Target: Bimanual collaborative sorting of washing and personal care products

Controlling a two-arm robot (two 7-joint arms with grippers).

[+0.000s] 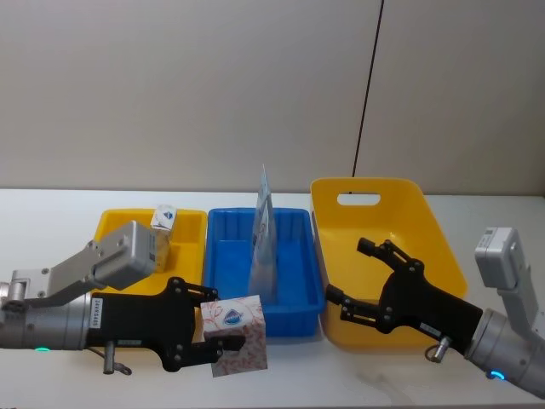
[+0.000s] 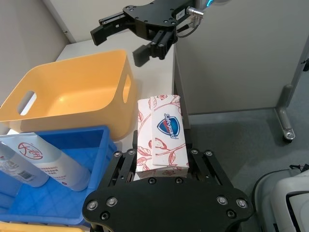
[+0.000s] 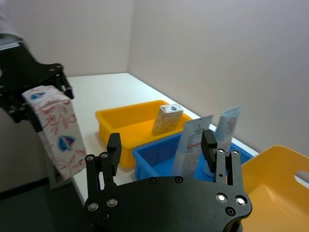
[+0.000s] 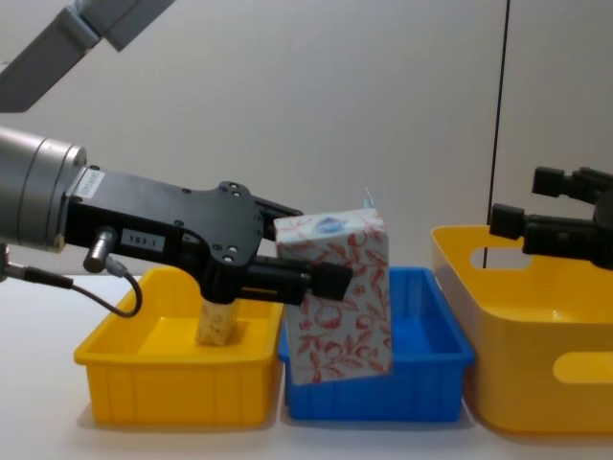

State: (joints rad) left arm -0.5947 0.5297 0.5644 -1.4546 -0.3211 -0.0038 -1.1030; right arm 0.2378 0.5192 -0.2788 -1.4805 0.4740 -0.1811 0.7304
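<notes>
My left gripper (image 1: 218, 320) is shut on a white carton (image 1: 240, 334) with red floral print and a blue top mark. It holds the carton in the air in front of the seam between the left yellow bin and the blue bin; the same carton (image 4: 340, 299) hangs tilted in the chest view. A second small carton (image 1: 163, 219) stands in the left yellow bin (image 1: 189, 223). A tall pale-blue pouch (image 1: 264, 237) stands upright in the blue bin (image 1: 300, 298). My right gripper (image 1: 349, 271) is open with nothing between its fingers, over the front left part of the large yellow bin (image 1: 426, 217).
The three bins stand side by side on a white table (image 1: 51, 213), the big handled one at the right. A grey wall runs close behind them. The table's near edge lies just in front of the bins, with floor beyond it in the left wrist view.
</notes>
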